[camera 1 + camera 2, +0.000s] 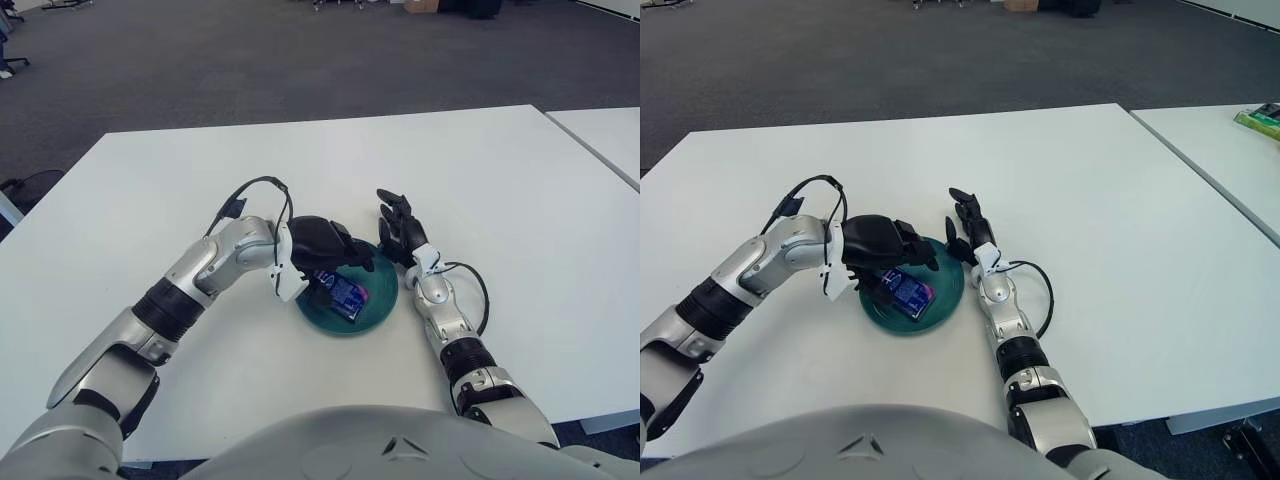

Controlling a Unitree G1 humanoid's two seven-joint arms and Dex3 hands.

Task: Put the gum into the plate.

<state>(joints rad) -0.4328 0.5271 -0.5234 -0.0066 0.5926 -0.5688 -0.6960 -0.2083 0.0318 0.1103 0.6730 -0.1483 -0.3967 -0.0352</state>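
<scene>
A blue and purple gum pack [341, 294] lies tilted inside the dark green plate [383, 297] near the table's front middle. My left hand [330, 250] hovers over the plate's left half, just above the gum. Its fingers [352, 256] stretch out over the pack with a gap below them, and the thumb sits by the pack's left end. My right hand [398, 228] shows beside the plate's right rim, fingers spread and holding nothing. The same scene shows in the right eye view, with the gum [908, 293] in the plate [948, 290].
The white table [450, 170] stretches wide around the plate. A second white table [610, 135] adjoins on the right, with a green object [1262, 120] on it. A black cable [478, 290] loops off my right wrist.
</scene>
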